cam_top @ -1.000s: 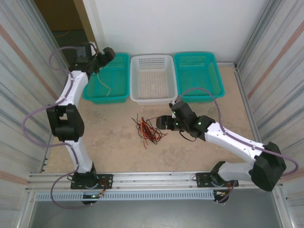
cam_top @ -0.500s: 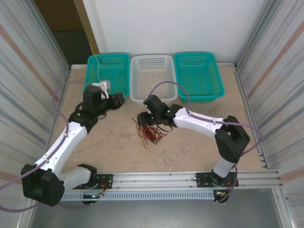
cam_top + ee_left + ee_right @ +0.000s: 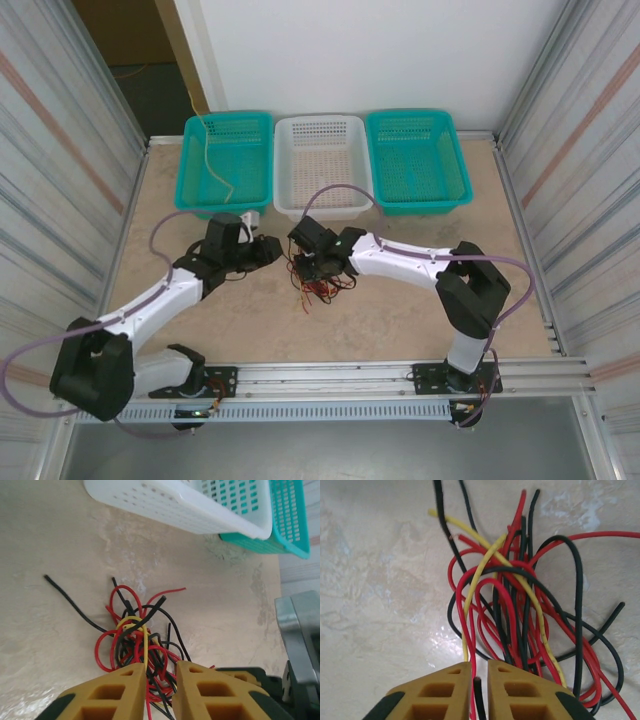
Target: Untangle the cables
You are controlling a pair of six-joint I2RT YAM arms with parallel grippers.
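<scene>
The cables (image 3: 318,274) lie as one tangle of thin red, black and yellow wires on the table's middle, in front of the white basket. My left gripper (image 3: 271,248) sits low at the tangle's left side. It is open, and wires (image 3: 140,635) lie beyond the fingertips of that gripper (image 3: 160,667). My right gripper (image 3: 308,262) is on top of the tangle. In its wrist view the right gripper (image 3: 479,665) stands nearly closed, with a red and a black wire (image 3: 520,610) held between the pads. One pale yellow wire (image 3: 213,160) lies in the left teal basket.
Three baskets line the back edge: a teal one (image 3: 259,130) on the left, a white one (image 3: 322,208) in the middle and a teal one (image 3: 457,160) on the right. The white basket's wall (image 3: 175,505) is close behind the tangle. Corrugated metal walls stand on both sides.
The left arm swung from the left teal basket down to the tangle, and a yellow wire stays in that basket. The right gripper moved left onto the tangle and closed on wires.
</scene>
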